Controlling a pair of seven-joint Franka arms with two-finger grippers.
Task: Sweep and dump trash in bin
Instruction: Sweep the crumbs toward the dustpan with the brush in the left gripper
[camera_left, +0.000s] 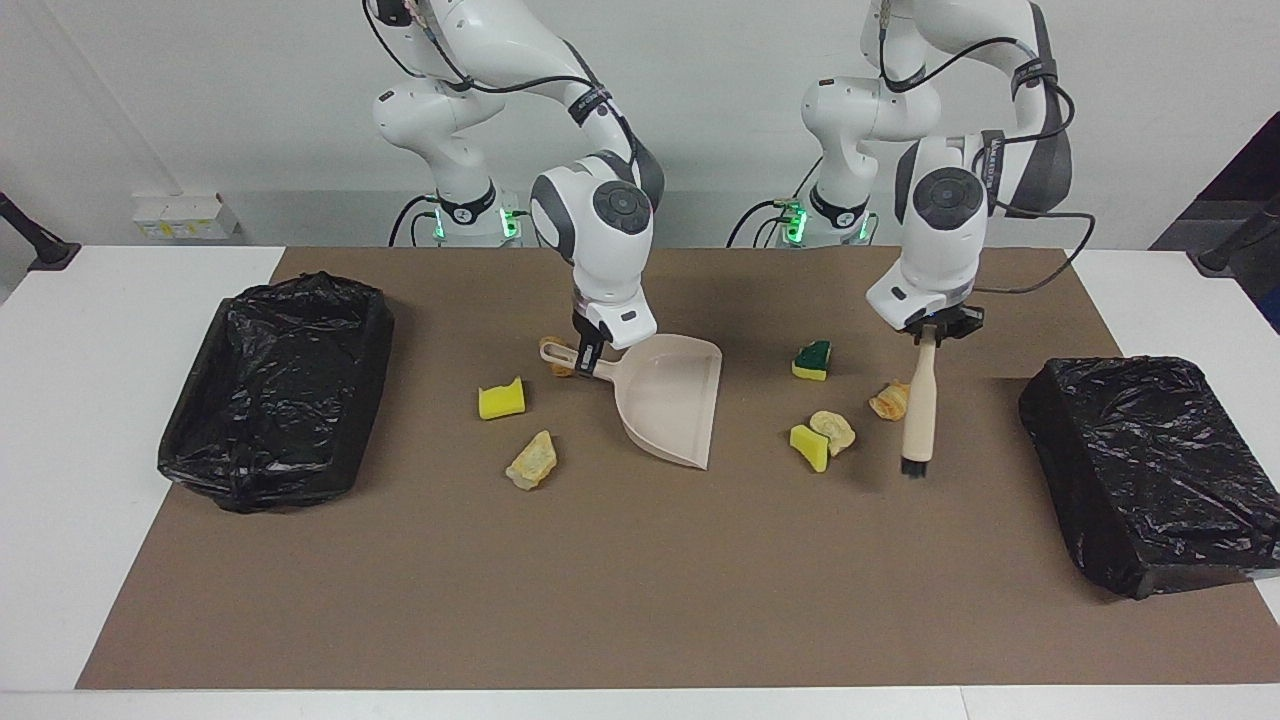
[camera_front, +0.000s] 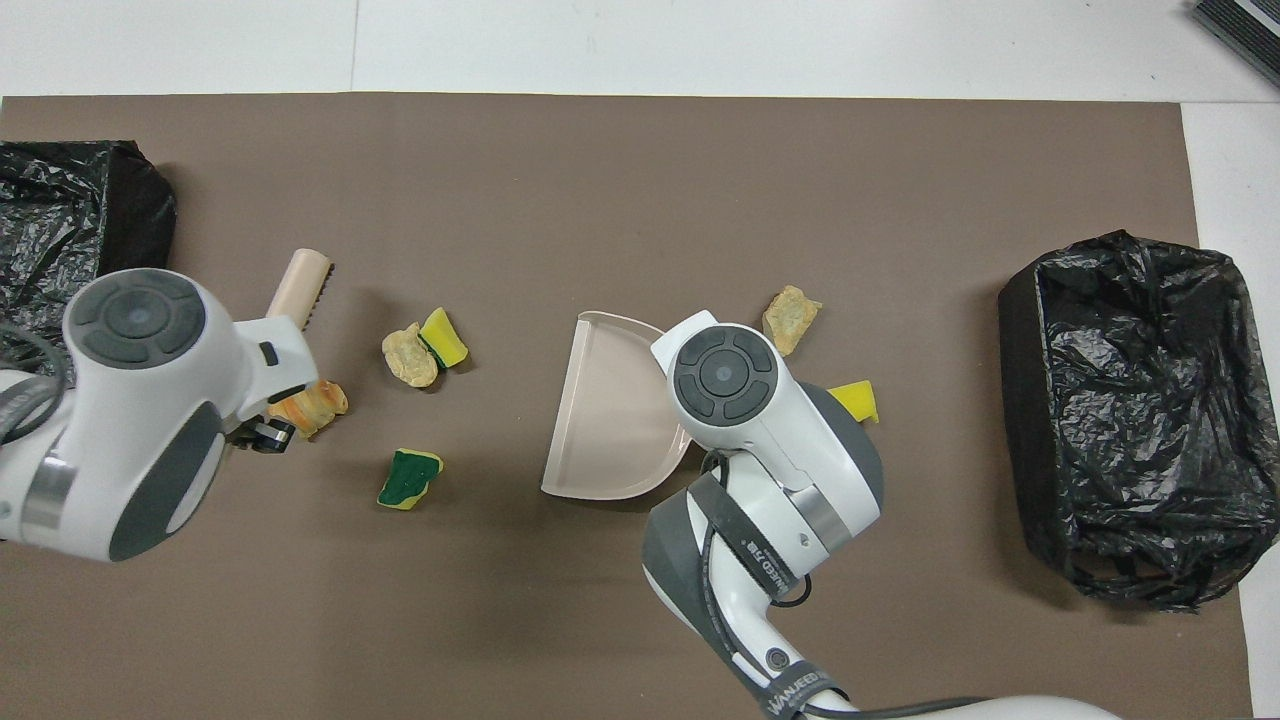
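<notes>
Two black-lined bins (camera_left: 275, 385) (camera_left: 1150, 465) are set at the table's ends, while the dustpan (camera_left: 668, 402) is gripped by its handle in the closed right gripper (camera_left: 588, 358) and the brush (camera_left: 918, 410) is held roughly level in the closed left gripper (camera_left: 930, 335), apparently lifted. The trash is scattered: a yellow sponge (camera_left: 808, 446) touching a tan lump (camera_left: 834, 430), an orange lump (camera_left: 890, 400) just beside the brush, a green sponge (camera_left: 812, 360), and three pieces near the dustpan handle. Light pieces could be flicked past the dustpan's mouth by a hard stroke, and the orange lump could be missed.

Two bins lined with black bags (camera_left: 275, 385) (camera_left: 1150, 465) stand at the two ends of the brown mat (camera_left: 640, 600). One beige dustpan (camera_left: 672, 405) and one wooden-handled brush (camera_left: 918, 410). Trash: two yellow sponge pieces (camera_left: 501, 399) (camera_left: 808, 446), one green-and-yellow sponge (camera_left: 812, 360), and four bread-like lumps (camera_left: 532, 461) (camera_left: 834, 431) (camera_left: 889, 401) (camera_left: 559, 366), one beside the dustpan's handle.
</notes>
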